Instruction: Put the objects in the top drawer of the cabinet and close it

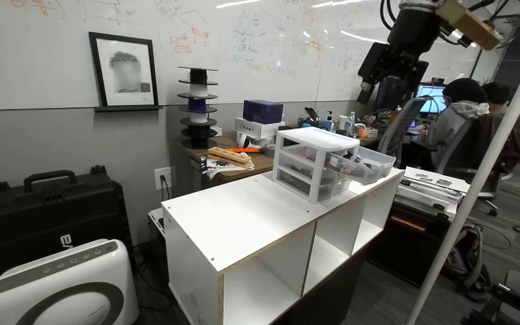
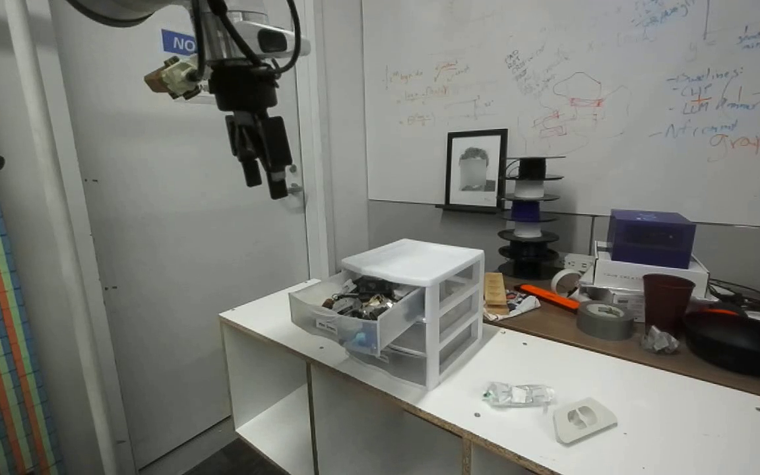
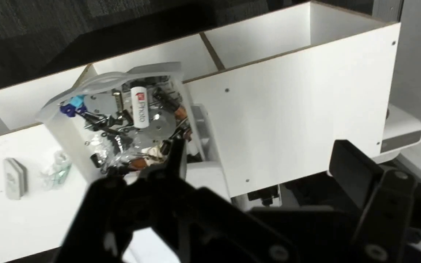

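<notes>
The white cabinet (image 1: 316,137) (image 2: 413,260) stands on the shelf unit. Its top drawer (image 1: 373,174) (image 2: 314,316) is pulled out. In the wrist view the drawer (image 3: 66,142) holds many small parts and a white "Photo" stick (image 3: 139,106). A clear plastic packet (image 2: 518,394) (image 3: 55,171) and a pale flat piece with an oval recess (image 2: 583,421) (image 3: 14,179) lie on the shelf top beside the cabinet; both are hidden in an exterior view. My gripper (image 1: 385,99) (image 2: 266,185) is high above the cabinet, apart from everything. Its fingers (image 3: 261,160) are wide open with nothing between them.
The white open-cubby shelf unit (image 1: 237,216) (image 2: 677,409) carries the cabinet. A brown desk (image 2: 565,330) behind holds tape (image 2: 604,320), a dark cup (image 2: 667,303), a pan (image 2: 743,340) and boxes (image 2: 650,237). A pale pole (image 1: 481,176) stands near the shelf.
</notes>
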Action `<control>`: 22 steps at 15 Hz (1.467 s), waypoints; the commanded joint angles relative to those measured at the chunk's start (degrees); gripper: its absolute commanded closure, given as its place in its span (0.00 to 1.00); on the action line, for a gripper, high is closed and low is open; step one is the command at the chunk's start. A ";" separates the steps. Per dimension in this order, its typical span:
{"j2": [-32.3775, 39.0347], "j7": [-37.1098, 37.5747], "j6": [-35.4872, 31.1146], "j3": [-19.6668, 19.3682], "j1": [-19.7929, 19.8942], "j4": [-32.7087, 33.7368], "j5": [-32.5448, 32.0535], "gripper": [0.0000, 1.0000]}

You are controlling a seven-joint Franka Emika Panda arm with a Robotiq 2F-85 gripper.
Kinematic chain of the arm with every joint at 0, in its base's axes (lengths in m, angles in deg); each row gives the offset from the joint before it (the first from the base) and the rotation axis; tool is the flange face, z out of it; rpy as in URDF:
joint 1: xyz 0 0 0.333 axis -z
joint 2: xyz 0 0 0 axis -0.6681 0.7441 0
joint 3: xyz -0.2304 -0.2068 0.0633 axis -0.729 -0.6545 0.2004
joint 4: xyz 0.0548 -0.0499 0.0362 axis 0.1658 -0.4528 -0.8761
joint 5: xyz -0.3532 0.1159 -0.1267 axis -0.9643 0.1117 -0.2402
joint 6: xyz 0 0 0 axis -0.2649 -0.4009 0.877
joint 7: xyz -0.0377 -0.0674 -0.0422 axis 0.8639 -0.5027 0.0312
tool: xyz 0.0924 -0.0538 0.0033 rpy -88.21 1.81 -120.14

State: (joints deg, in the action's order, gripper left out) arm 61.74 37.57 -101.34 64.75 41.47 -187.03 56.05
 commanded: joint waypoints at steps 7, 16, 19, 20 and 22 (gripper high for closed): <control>8.67 -4.39 -1.05 -7.23 7.40 6.32 -3.20 0.00; 24.80 -20.62 -17.07 -15.31 14.65 12.10 0.36 0.00; 31.92 -23.91 -27.78 -13.07 16.28 14.46 7.55 0.00; 34.19 -24.39 -30.01 -11.63 16.61 15.36 9.69 0.00; 39.20 -24.65 -31.84 -8.39 17.82 18.59 13.25 0.00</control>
State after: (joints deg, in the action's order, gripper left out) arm 93.46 14.50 -129.83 51.92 57.32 -174.57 64.06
